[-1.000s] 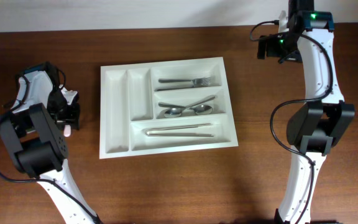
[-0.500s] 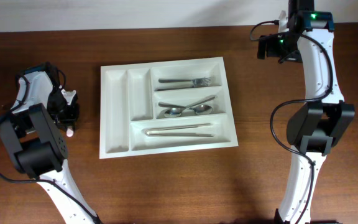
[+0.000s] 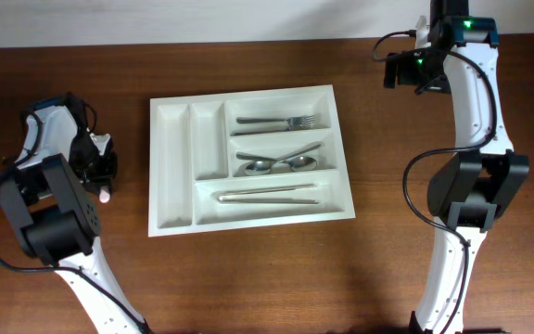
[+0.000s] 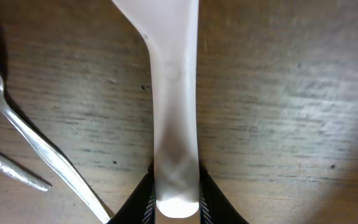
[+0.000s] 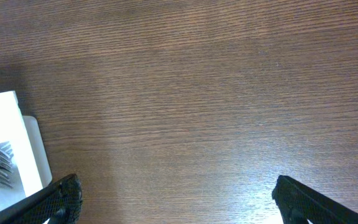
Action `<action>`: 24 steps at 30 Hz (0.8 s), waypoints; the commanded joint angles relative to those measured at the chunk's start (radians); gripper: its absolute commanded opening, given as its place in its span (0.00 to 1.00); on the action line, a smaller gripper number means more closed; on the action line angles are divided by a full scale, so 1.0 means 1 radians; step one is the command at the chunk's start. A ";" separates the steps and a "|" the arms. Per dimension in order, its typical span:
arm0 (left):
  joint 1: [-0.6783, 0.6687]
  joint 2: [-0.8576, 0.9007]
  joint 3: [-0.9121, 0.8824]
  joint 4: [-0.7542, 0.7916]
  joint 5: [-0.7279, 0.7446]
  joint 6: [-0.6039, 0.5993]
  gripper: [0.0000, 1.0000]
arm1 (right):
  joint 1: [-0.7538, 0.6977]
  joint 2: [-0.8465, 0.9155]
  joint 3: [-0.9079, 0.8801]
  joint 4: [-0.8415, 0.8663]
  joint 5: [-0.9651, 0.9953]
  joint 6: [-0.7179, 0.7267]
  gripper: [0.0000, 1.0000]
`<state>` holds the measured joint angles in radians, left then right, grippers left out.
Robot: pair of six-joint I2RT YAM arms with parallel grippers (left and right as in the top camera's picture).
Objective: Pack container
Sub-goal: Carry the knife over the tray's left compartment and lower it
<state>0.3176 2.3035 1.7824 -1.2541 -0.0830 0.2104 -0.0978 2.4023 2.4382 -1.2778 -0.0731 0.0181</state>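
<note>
Pinching a white plastic utensil (image 4: 174,93) by the very end of its handle, the left gripper (image 3: 100,174) sat low over the table (image 3: 248,278), well to the left of the container (image 3: 167,167). The right gripper (image 5: 176,199) hung spread wide over bare wood off the tray's far right corner, holding nothing.

The container lay flat mid-table. A fork (image 3: 286,122) was in its top wide slot, spoons (image 3: 281,165) in the middle one and long metal pieces (image 3: 267,195) in the bottom one, with both narrow slots bare. It looked like light, stiff moulded plastic with smooth walls, so probably slippery. It was far too broad to span, so the outer rim or a divider wall looked like the place to grip. Any tilt would likely send the cutlery sliding. The white utensil looked thin, feather-light and perhaps a little bendy. Held at the tip, it might swing or twist.

The overhead view gave the whole layout and which slots were filled, but of the left arm's catch it showed only a white speck. The left wrist view showed the handle squeezed between both fingers, plus metal cutlery (image 4: 36,149) lying just beside it on the wood. The right wrist view caught only the tray's corner and the fork tines.
</note>
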 commanded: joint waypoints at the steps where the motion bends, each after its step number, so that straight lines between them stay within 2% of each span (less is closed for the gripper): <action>1: 0.005 0.037 0.064 -0.014 0.053 -0.027 0.02 | -0.008 -0.004 -0.001 0.002 -0.005 -0.006 0.99; 12: -0.071 0.037 0.354 -0.143 0.054 -0.044 0.02 | -0.008 -0.004 -0.001 0.002 -0.005 -0.006 0.99; 15: -0.109 0.037 0.438 -0.179 0.060 -0.090 0.02 | -0.008 -0.004 -0.001 0.002 -0.005 -0.006 0.99; 19: -0.169 0.037 0.522 -0.217 0.153 -0.121 0.02 | -0.008 -0.004 -0.001 0.002 -0.005 -0.006 0.99; 24: -0.261 0.037 0.546 -0.233 0.208 -0.225 0.02 | -0.008 -0.004 -0.001 0.002 -0.005 -0.006 0.99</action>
<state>0.0994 2.3379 2.3104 -1.4780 0.0628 0.0700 -0.0978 2.4023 2.4382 -1.2778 -0.0734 0.0181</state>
